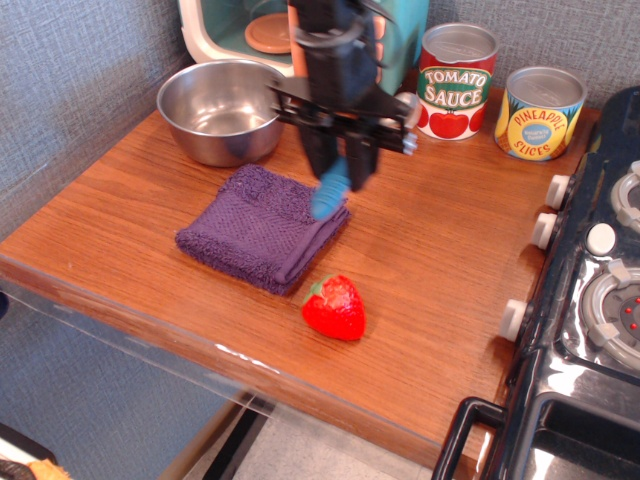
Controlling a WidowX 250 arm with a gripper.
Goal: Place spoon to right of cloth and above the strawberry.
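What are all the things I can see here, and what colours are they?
cloth: 1, dark purple, folded, middle of the wooden counter
strawberry: 1, red with green top, on the counter in front of the cloth's right corner
spoon: 1, blue handle showing, held in the air over the cloth's right edge
steel bowl: 1, silver, back left
toy microwave: 1, teal and cream with peach buttons, at the back
tomato sauce can: 1, red and white, back right
pineapple slices can: 1, yellow and blue, right of the tomato can
toy stove: 1, black with white knobs, right edge
gripper: 1, black, shut on the spoon
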